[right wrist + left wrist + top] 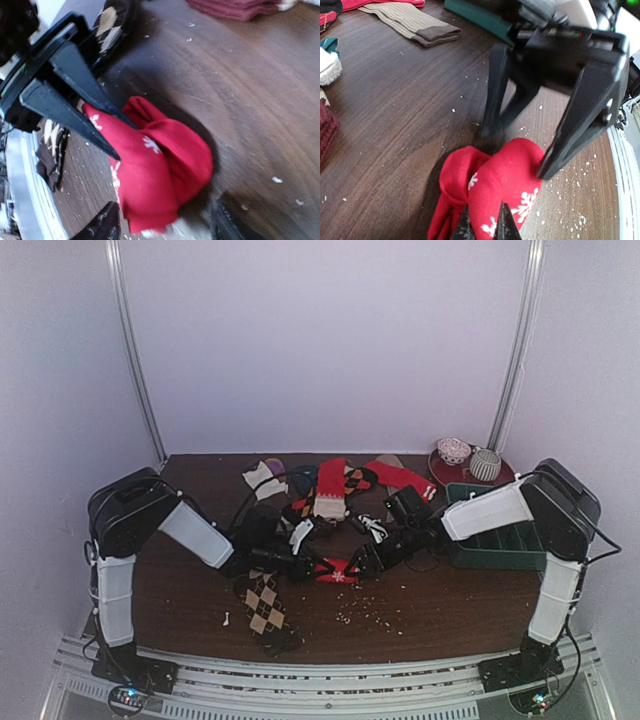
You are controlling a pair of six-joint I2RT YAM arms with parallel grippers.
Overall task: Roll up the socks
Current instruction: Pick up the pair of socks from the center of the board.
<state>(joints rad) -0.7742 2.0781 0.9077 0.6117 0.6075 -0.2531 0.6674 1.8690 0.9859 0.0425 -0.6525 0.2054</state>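
Note:
A red sock [507,175] with white snowflakes lies folded into a bundle on the brown table [450,605], near the front middle [338,573]. My left gripper [482,226] is shut, pinching the bundle's near edge. My right gripper [167,227] is open, its fingers [585,115] straddling the bundle from the other side, one tip touching the cloth. In the right wrist view the left gripper [125,142] bites into the red sock [160,170]. A brown argyle sock [265,605] with tan diamonds lies front left, apart from both grippers.
More socks are heaped at the back middle [332,490], including a tan ribbed one [415,22] and a maroon one [240,7]. A green divided bin [495,540] stands right, a red plate [440,472] with sock balls behind it. White crumbs [365,615] dot the front.

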